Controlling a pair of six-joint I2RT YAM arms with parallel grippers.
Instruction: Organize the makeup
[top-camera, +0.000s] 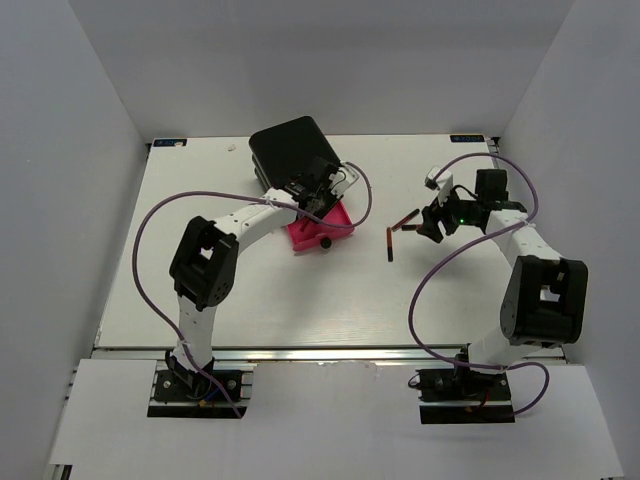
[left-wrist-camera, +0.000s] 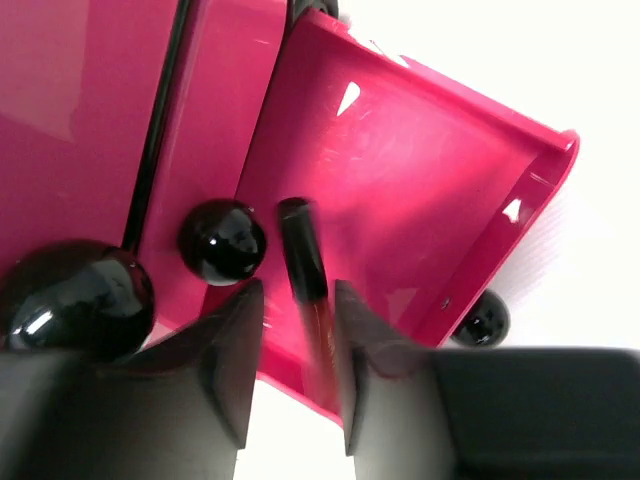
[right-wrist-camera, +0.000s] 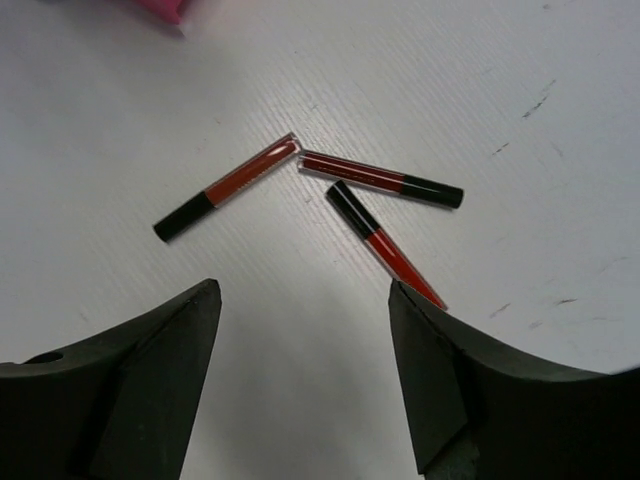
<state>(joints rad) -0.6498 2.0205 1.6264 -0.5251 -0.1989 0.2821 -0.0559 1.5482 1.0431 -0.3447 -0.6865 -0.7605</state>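
Left wrist: we see the left fingers (left-wrist-camera: 225, 360) narrowly flanking a lip stick (left-wrist-camera: 298, 245), lengthwise over the pink drawer (left-wrist-camera: 430, 170); whether gripped, we cannot tell.

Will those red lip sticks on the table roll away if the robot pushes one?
Probably: each lip stick looks slim and roundish, lying flat on the table. They look stiff and likely light. The glossy bodies may slip in the open right gripper.
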